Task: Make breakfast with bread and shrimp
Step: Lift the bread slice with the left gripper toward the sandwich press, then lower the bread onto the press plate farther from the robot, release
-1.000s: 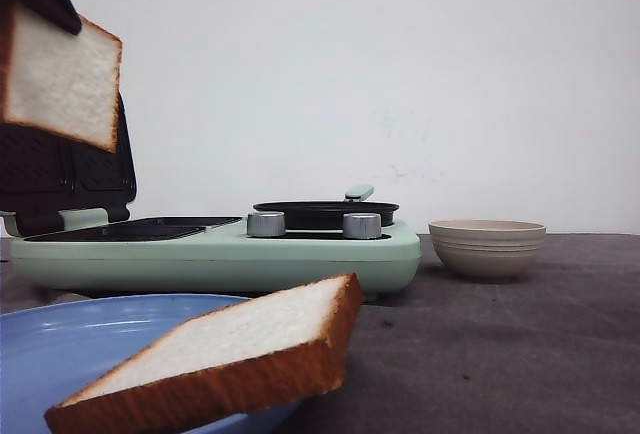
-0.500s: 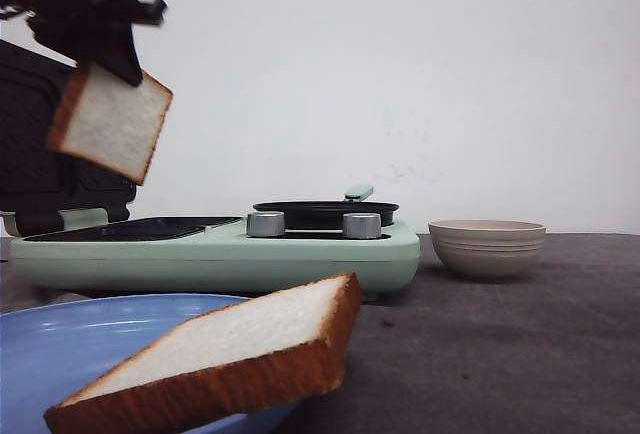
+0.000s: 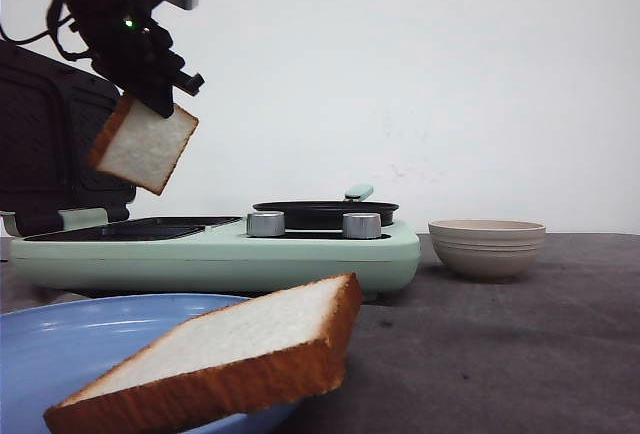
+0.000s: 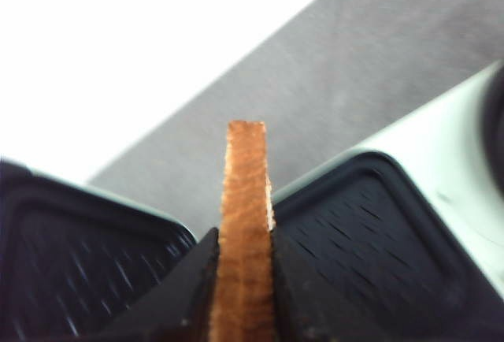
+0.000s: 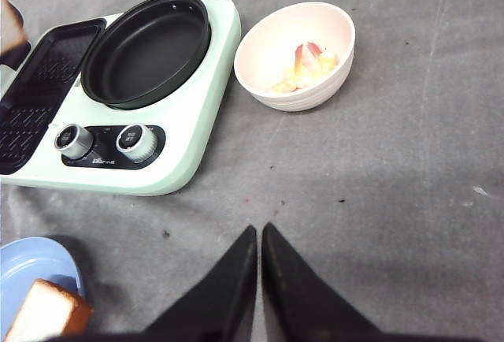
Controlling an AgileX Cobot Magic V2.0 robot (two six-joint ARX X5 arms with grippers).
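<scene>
From the front, I am holding one square white bread slice with brown crust in my left pincer, hanging above the mint-green breakfast maker's dark grill plate; the second slice is lying on the blue plate, not yet loaded. Through the left wrist, the jaws are clamping the crust. Through the right wrist, my right pincer is idling shut over the grey desk, and shrimp are waiting in the beige bowl.

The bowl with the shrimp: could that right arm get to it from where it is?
Probably yes. Only bare grey tabletop lies between the right gripper and the bowl, though its fingers are closed and would need to open.
</scene>
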